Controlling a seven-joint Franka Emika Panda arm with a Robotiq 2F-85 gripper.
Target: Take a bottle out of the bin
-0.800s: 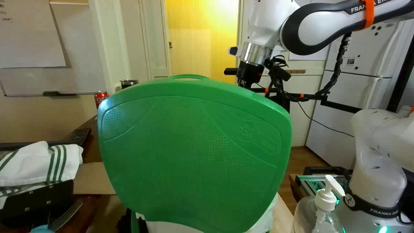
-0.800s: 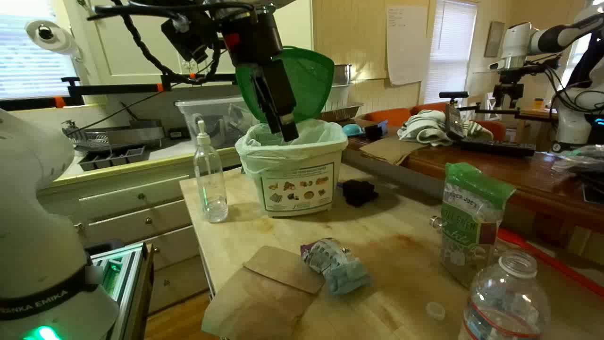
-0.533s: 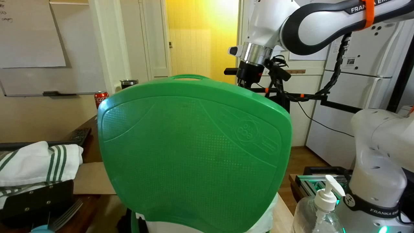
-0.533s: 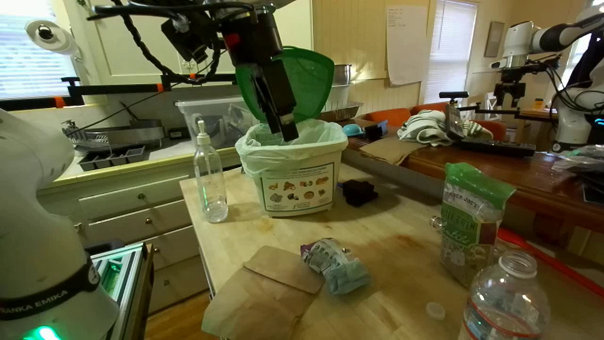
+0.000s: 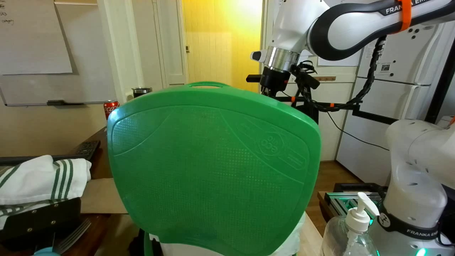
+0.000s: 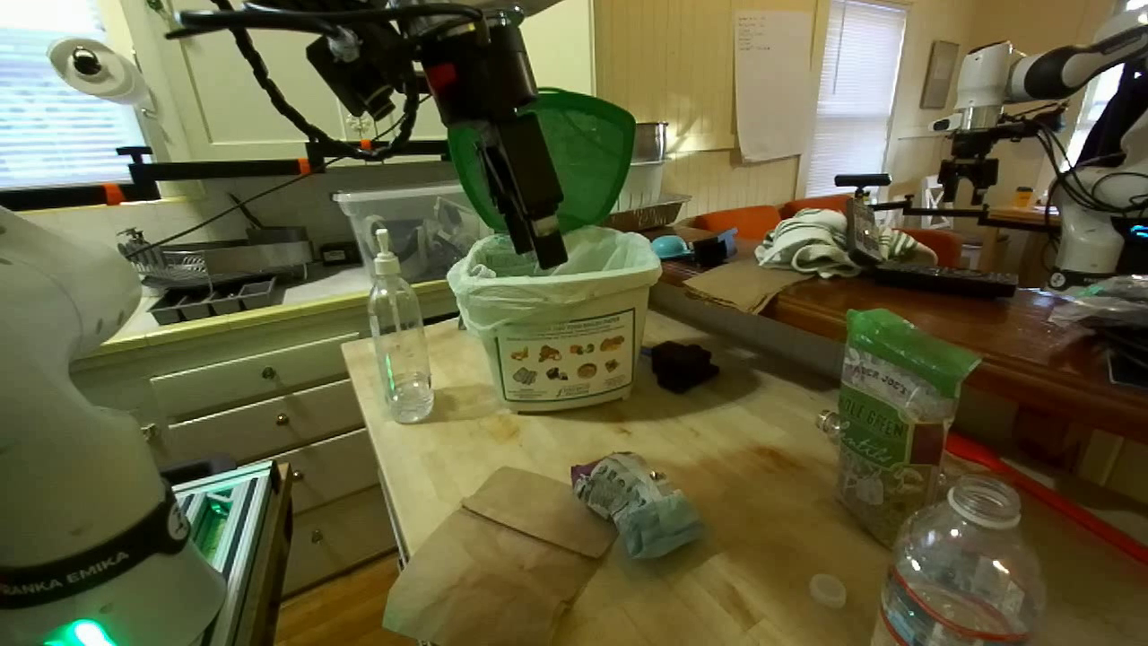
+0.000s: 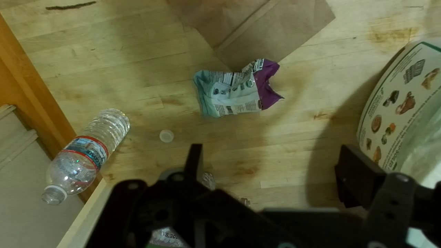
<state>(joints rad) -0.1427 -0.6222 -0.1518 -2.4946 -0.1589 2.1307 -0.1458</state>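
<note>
Gripper (image 7: 271, 156) (jaws apart) hangs near the bin (image 6: 570, 359), its inside mostly hidden.

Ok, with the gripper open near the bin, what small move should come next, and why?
Probably a slight shift of the gripper toward the raised lid: in the wrist view the bin sits at the right edge, with mostly tabletop between the parted fingers. What lies in the liner can't be made out, so going straight down seems premature.

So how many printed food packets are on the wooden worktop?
2: in an exterior view, a crumpled teal-purple packet beside brown paper, and a standing green-topped plastic bag farther right. The white plastic bin may hide more.
</note>
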